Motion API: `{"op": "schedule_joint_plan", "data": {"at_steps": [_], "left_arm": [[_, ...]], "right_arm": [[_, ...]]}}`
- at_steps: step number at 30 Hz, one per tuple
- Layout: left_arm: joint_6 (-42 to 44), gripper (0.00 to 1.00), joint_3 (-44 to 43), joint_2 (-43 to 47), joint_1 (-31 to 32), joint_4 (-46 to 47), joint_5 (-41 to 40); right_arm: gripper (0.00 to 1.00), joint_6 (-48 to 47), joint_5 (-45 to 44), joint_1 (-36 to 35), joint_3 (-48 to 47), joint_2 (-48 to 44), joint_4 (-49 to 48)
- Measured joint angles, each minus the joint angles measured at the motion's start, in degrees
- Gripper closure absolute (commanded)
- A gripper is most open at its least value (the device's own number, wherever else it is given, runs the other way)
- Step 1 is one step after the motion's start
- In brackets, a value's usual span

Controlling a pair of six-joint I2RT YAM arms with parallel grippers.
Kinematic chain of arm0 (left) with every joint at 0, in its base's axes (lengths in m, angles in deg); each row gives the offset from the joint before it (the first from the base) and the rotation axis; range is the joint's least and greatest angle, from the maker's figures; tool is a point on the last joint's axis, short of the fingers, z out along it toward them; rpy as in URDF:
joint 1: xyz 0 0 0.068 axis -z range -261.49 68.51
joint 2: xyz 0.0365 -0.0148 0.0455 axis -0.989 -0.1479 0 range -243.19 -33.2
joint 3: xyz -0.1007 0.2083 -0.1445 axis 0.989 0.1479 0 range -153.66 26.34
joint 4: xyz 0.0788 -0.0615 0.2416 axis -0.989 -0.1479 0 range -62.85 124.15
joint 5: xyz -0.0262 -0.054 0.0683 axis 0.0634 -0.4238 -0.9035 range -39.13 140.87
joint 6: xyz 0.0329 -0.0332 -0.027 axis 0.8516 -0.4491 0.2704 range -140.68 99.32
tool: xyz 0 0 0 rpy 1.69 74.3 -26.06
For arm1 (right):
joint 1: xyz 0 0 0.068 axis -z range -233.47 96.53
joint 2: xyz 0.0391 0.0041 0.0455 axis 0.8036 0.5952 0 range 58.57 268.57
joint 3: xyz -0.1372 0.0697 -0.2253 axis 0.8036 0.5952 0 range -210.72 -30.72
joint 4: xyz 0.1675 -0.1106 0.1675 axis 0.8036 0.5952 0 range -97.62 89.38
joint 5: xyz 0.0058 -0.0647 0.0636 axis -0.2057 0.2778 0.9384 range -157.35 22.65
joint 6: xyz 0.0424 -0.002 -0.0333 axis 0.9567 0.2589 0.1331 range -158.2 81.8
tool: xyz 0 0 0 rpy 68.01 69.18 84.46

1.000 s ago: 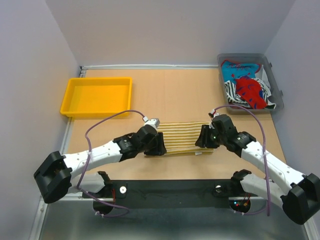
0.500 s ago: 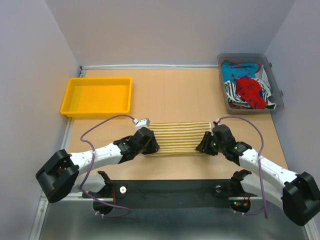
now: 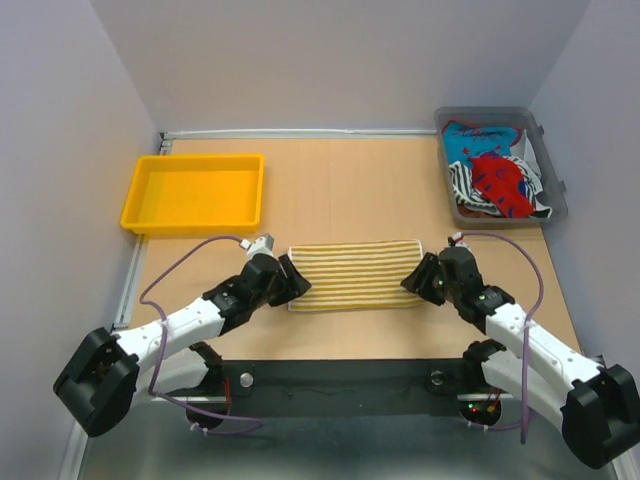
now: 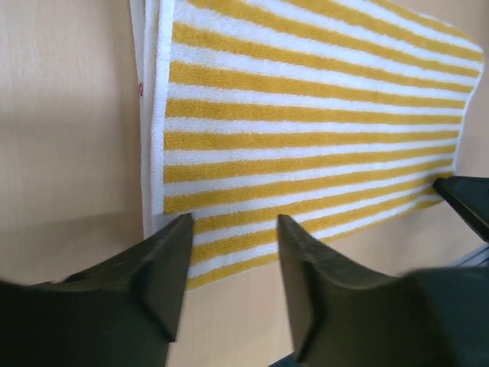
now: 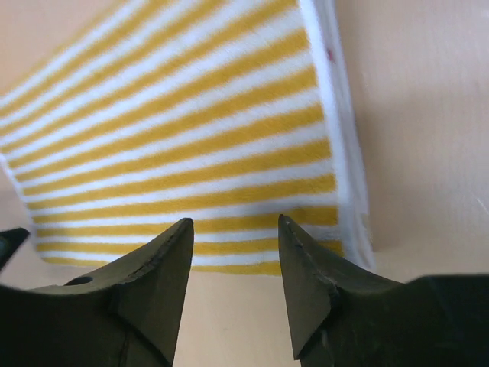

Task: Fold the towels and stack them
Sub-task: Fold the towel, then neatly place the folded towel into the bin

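Observation:
A yellow-cream striped towel (image 3: 353, 273) lies flat on the table, folded into a long strip. It also shows in the left wrist view (image 4: 306, 130) and the right wrist view (image 5: 183, 153). My left gripper (image 3: 288, 279) is open and empty at the towel's left end, its tips (image 4: 233, 233) just off the near corner. My right gripper (image 3: 420, 279) is open and empty at the towel's right end, its tips (image 5: 235, 233) at the near edge. Other towels (image 3: 492, 180), red-blue patterned and black-white striped, lie bunched in the grey bin.
A yellow tray (image 3: 150, 212) stands at the back left. A grey bin (image 3: 552, 175) stands at the back right. A black bar (image 3: 340, 378) runs along the near edge between the arm bases. Walls close in the left, right and back.
Both grippers have let go of the towel's ends and drawn outward. The towel now lies flat, folded, in about the same place as a second ago.

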Motion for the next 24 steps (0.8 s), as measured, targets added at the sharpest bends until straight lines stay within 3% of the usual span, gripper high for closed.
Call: {"op": "schedule_joint_plan", "data": {"at_steps": [4, 8, 15, 21, 24], "left_arm": [[0.44, 0.29, -1.90, 5.88, -0.02, -2.23, -1.27], [2.14, 0.31, -5.33, 4.90, -0.61, -0.48, -3.48], [5.75, 0.41, -11.17, -12.44, -5.33, 9.22, -3.98], [6.91, 0.42, -14.25, -27.28, -9.55, 13.42, -2.75], [6.86, 0.42, -15.39, -29.99, -10.71, 15.76, -1.92]], "right_arm": [[0.21, -2.23, 0.09, 0.11, -6.32, 0.22, -0.81], [0.22, -4.13, -0.66, 0.11, -10.99, 2.84, -5.70], [0.29, -7.32, -1.68, 1.84, -12.98, 17.33, -17.33], [0.30, -7.04, 0.72, 9.20, -10.73, 30.69, -28.30], [0.30, -6.71, 2.54, 12.17, -11.13, 35.78, -33.46]]}}
